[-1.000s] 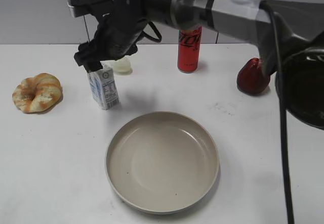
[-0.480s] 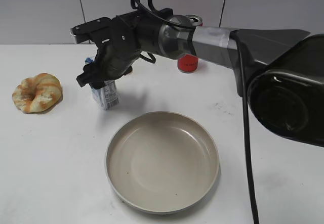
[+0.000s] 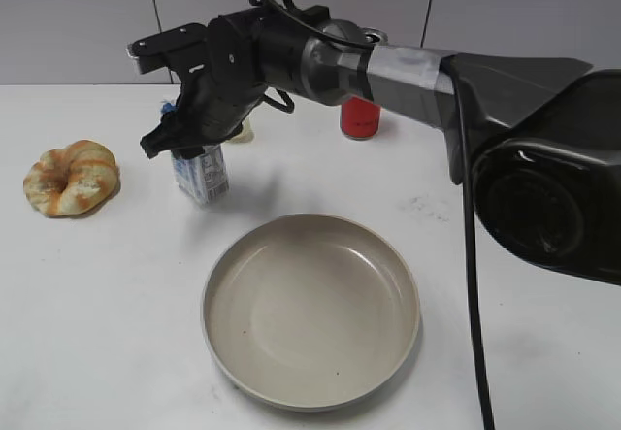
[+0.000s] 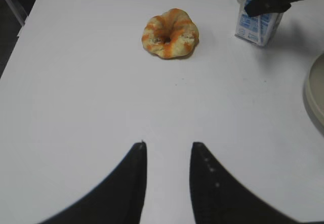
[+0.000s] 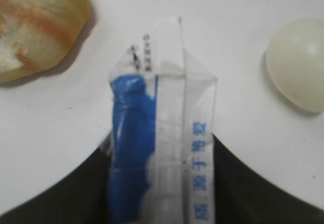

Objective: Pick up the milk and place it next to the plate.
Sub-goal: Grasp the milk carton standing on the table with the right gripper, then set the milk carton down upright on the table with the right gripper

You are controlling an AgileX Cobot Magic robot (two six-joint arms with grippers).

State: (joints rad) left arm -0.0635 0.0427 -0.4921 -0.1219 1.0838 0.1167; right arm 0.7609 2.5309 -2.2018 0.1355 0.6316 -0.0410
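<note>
You saw the plate (image 3: 310, 309) in front-centre of the table (image 3: 97, 304) in the ext. view; the left wrist view caught only its edge. The right gripper (image 3: 184, 139) had reached across to the left and sat over the milk (image 3: 202, 174), which stood behind-left of the plate, near it but apart, w/ the bread ring (image 3: 71, 177) further left. Only the right wrist view showed the jaws tight on both sides of the milk's blue top. The left gripper (image 4: 167, 155) hung above bare table, jaws narrowly apart, holding nothing.
</note>
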